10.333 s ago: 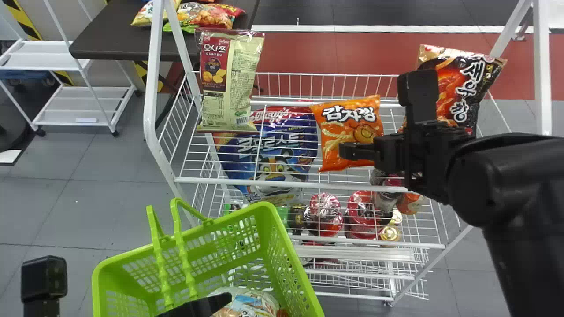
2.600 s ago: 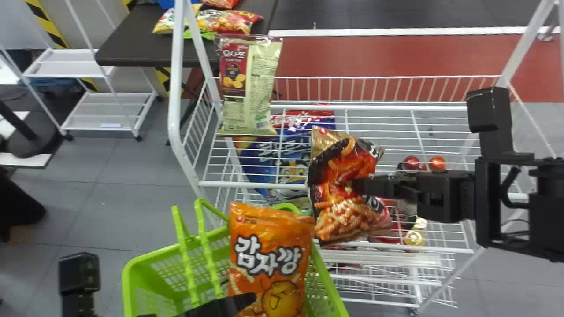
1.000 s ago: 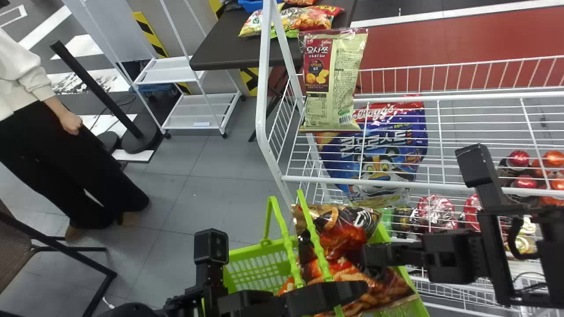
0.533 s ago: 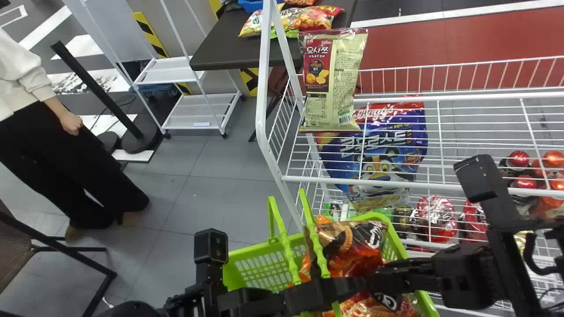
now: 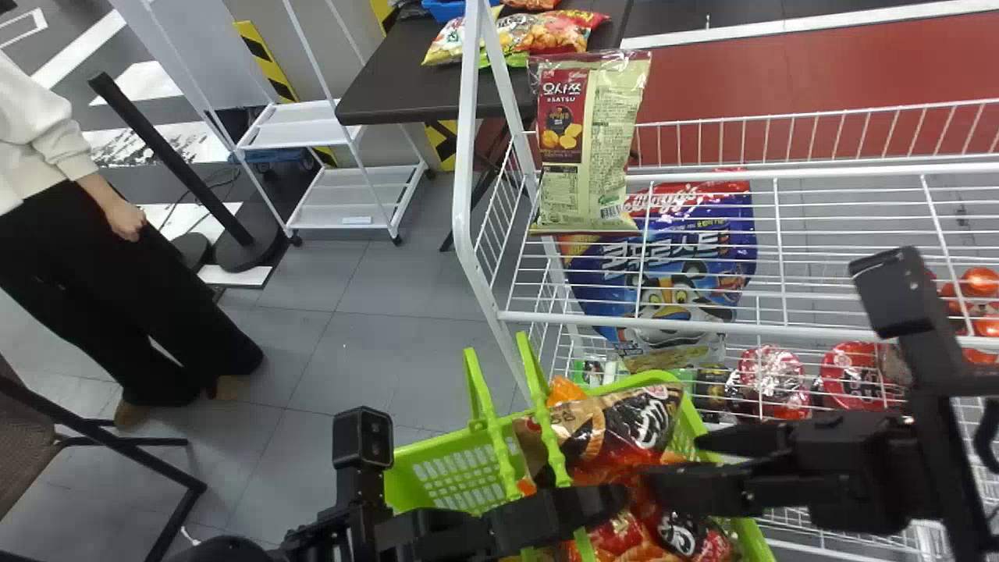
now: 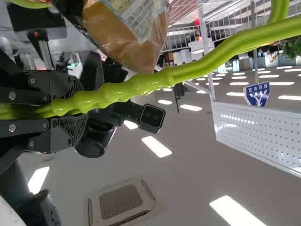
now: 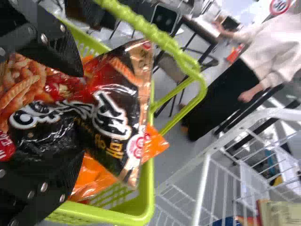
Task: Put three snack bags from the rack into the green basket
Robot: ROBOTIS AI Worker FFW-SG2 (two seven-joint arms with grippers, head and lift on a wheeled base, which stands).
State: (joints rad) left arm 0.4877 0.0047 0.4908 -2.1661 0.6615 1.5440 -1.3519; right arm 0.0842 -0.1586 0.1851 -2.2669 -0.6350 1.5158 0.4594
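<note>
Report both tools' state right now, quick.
Left tool: closed, holding the green basket handles.
Right tool: open, spread over the black-and-red snack bag, not gripping it.

Scene brightly lit by rectangular ceiling panels, specular glare returned by glossy snack bag, floor softly illuminated.

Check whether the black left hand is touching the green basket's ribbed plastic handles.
Touching. Left wrist view: the left hand is closed on the green plastic handles, one black finger against each side.
</note>
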